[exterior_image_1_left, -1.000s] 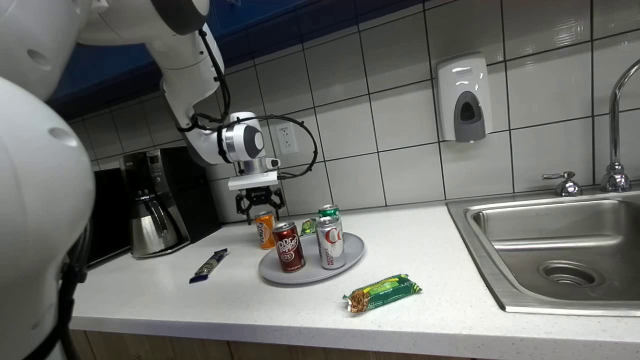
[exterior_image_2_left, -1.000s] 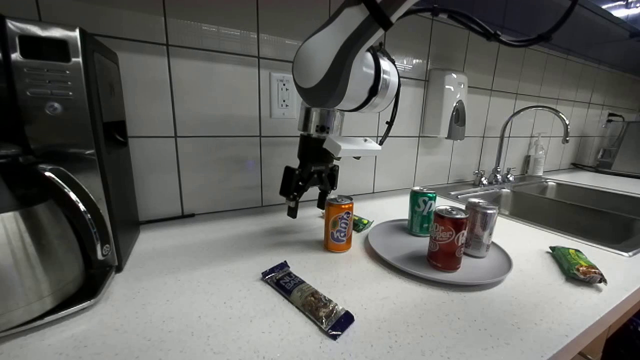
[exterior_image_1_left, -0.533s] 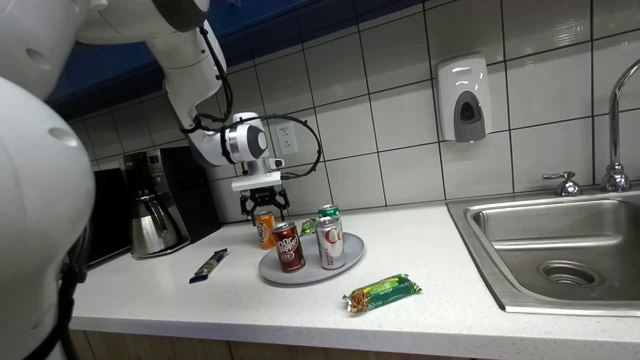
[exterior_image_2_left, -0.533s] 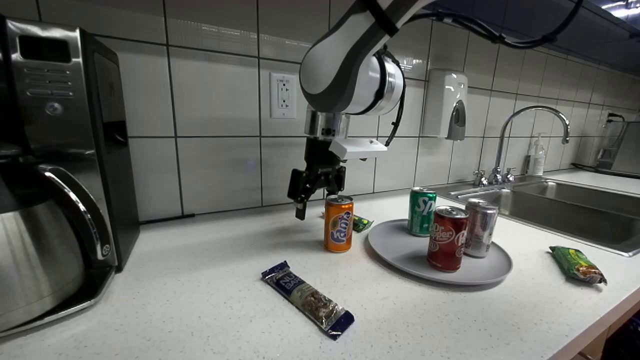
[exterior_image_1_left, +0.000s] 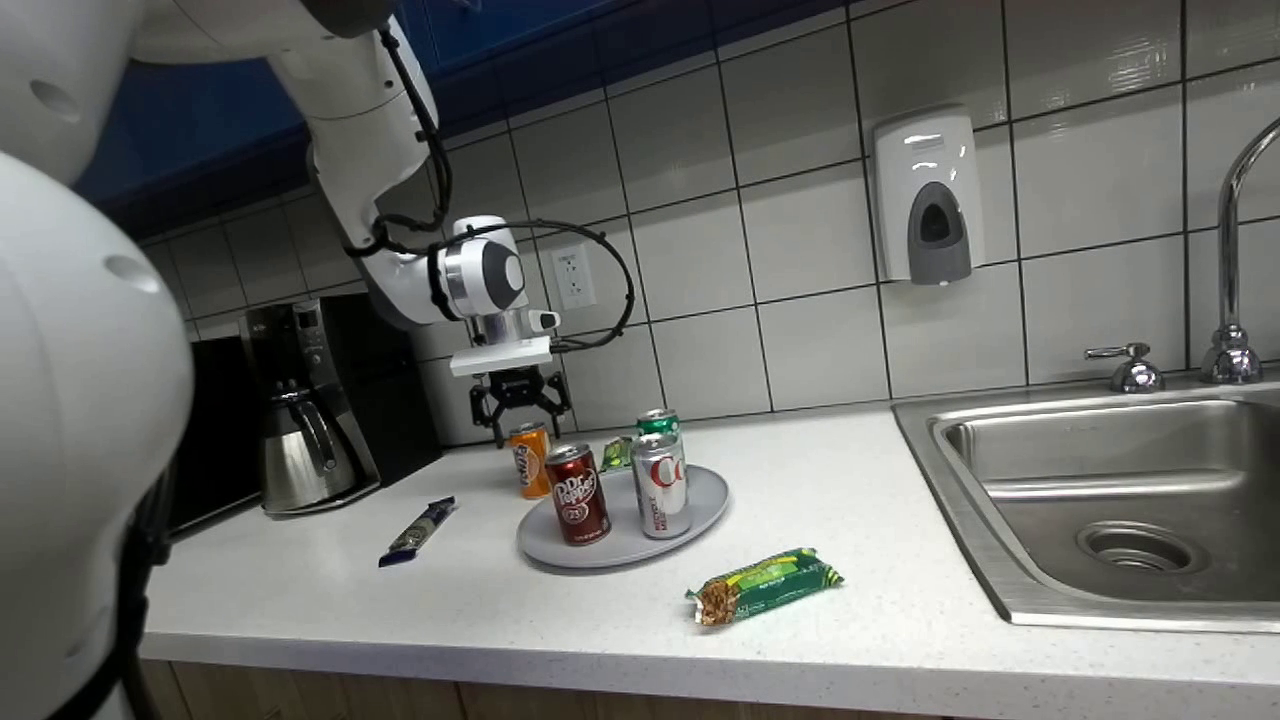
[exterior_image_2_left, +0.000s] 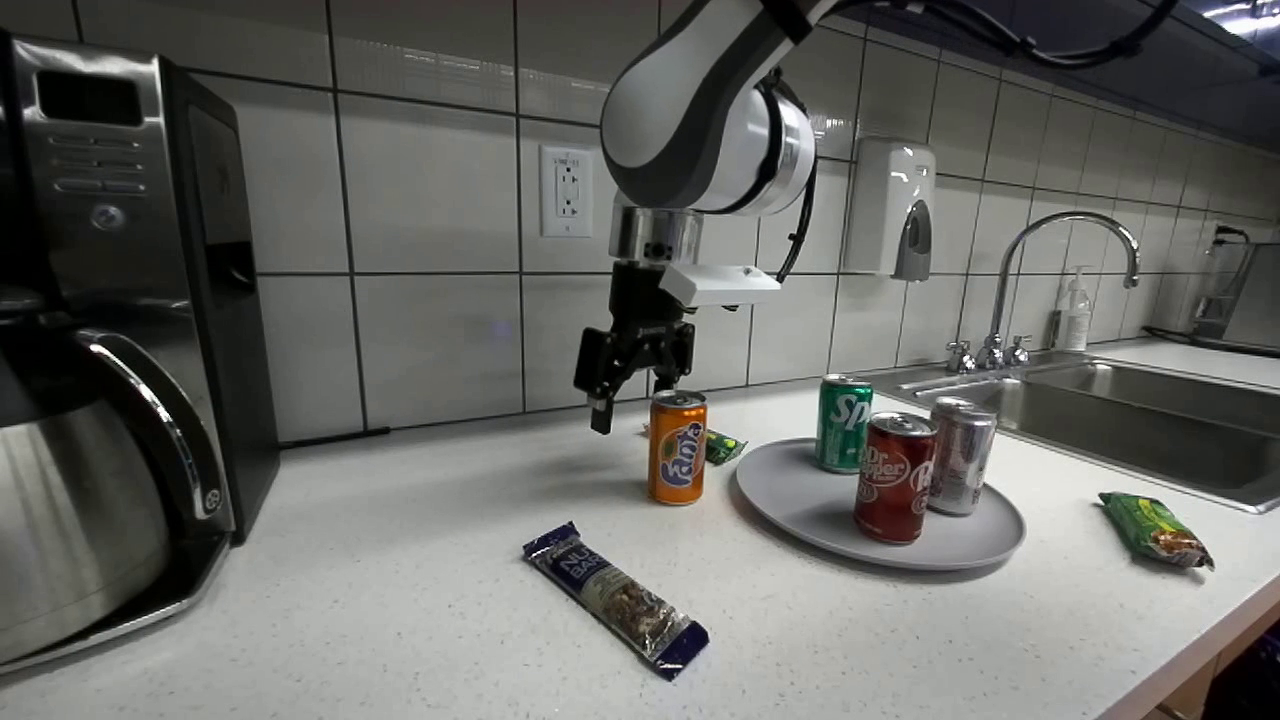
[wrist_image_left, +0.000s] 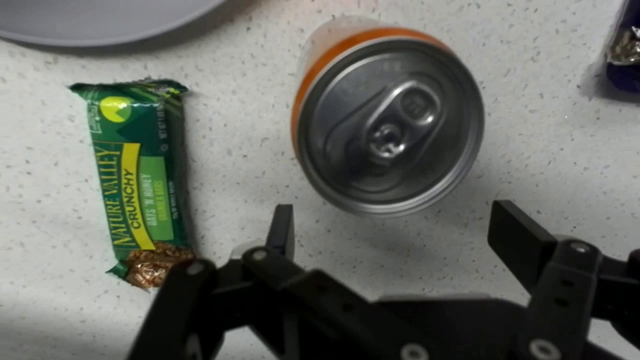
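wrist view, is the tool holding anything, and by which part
Nothing is held: the tool is open, and the orange can stands on the counter outside its grip.

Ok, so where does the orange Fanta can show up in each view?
In an exterior view: Fanta can below and left of center.
In an exterior view: Fanta can just below and right of center.
Wrist view: Fanta can in the upper half, right of center, seen from above.
Shared landmark: gray plate, in both exterior views and the wrist view's top left corner.
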